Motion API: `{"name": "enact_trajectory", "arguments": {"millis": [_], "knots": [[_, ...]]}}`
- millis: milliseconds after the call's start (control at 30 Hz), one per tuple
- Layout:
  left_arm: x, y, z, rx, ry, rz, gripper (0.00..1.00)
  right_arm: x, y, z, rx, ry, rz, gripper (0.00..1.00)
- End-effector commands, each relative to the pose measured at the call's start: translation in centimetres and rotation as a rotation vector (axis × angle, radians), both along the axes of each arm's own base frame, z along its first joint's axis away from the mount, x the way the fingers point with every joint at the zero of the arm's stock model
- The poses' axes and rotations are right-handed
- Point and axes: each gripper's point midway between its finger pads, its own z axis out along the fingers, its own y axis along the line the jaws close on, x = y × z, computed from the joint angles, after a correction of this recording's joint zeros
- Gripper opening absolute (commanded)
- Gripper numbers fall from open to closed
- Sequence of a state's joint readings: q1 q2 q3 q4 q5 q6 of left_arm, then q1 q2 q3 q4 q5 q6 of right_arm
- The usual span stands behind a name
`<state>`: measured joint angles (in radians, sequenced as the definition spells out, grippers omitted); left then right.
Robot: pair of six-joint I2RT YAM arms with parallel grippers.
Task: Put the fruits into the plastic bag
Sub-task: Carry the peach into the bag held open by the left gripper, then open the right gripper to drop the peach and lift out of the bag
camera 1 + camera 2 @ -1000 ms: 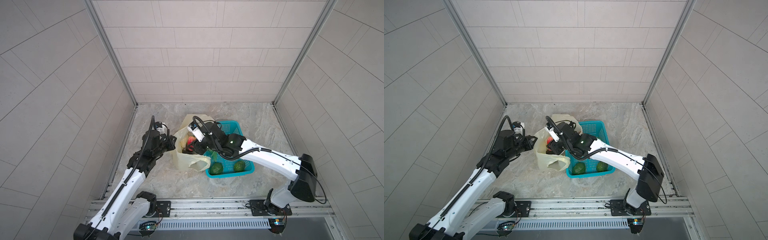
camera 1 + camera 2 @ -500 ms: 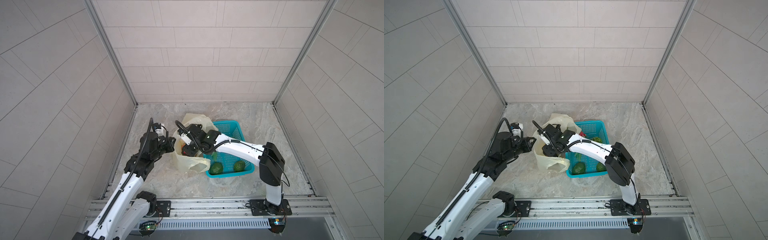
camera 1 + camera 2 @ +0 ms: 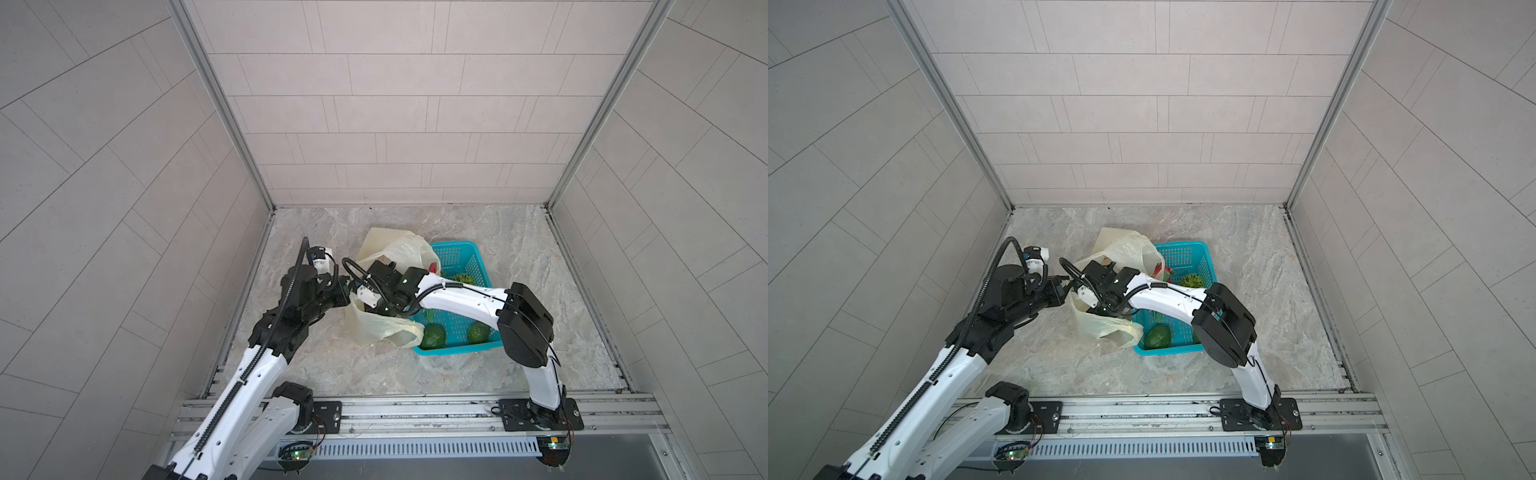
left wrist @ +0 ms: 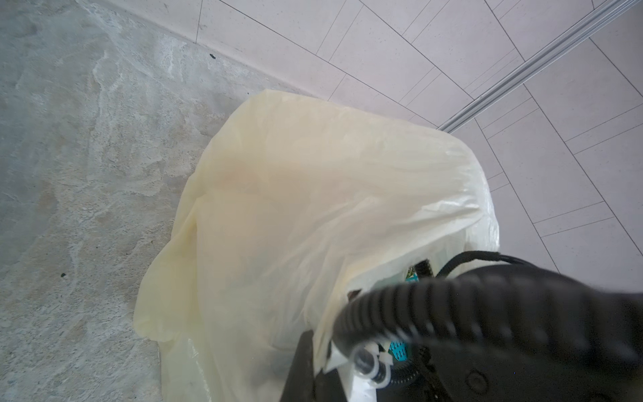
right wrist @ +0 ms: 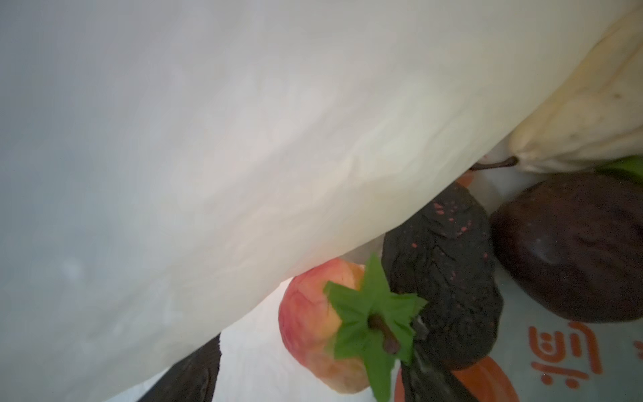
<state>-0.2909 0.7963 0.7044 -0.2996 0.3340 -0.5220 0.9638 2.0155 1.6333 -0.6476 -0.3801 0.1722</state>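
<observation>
Overhead, a marble-patterned floor (image 3: 519, 257) sits boxed in by pale tiled walls (image 3: 399, 104) on three sides, with bare room toward the back and the right.

Near the middle stands the plastic bag (image 3: 397, 249), cream-yellow and crinkled, its mouth held up. Touching its right side is a teal basket (image 3: 457, 253). In the top left view the basket holds two dark green avocados (image 3: 433, 336) along its near wall, a bumpy green fruit (image 3: 1192, 280) further back, and a sliver of red fruit (image 3: 1158, 272) by the bag's edge.

Inside the bag, the right wrist view shows a red-yellow apple (image 5: 313, 320) with a green leaf, touching a dark wrinkled fruit (image 5: 442, 289), and a dark purple fruit (image 5: 574, 250) just beside that. A fold of bag film covers most of this view.

The left gripper (image 3: 345, 291) is clamped shut on the bag's left rim. The right gripper (image 3: 376, 301) reaches into the bag's mouth from across the basket; its jaws are hidden, so I cannot tell how wide they stand, and it appears to hold nothing. The right arm (image 3: 457, 301) lies over the basket, covering its middle.
</observation>
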Motion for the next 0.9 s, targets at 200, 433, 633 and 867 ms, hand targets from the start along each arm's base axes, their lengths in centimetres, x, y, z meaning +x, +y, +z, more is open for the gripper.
{"name": "enact_trajectory", "arguments": {"millis": [200, 433, 633, 867], "knots": [[0.1, 0.0, -0.2, 0.015, -0.012, -0.001, 0.0, 1.2, -2.0, 9.5, 0.148, -0.191, -0.04, 0.81], [0.3, 0.1, -0.9, 0.025, 0.005, 0.007, 0.0, 0.5, -4.0, 15.0, 0.29, -0.316, -0.045, 0.8], [0.6, -0.1, -1.0, 0.028, 0.01, 0.006, 0.0, 2.0, -6.0, 16.9, 0.331, -0.384, -0.136, 0.81], [0.6, -0.1, -0.6, 0.029, -0.004, 0.006, 0.0, 3.5, -4.0, 12.9, 0.283, -0.301, -0.132, 0.78]]}}
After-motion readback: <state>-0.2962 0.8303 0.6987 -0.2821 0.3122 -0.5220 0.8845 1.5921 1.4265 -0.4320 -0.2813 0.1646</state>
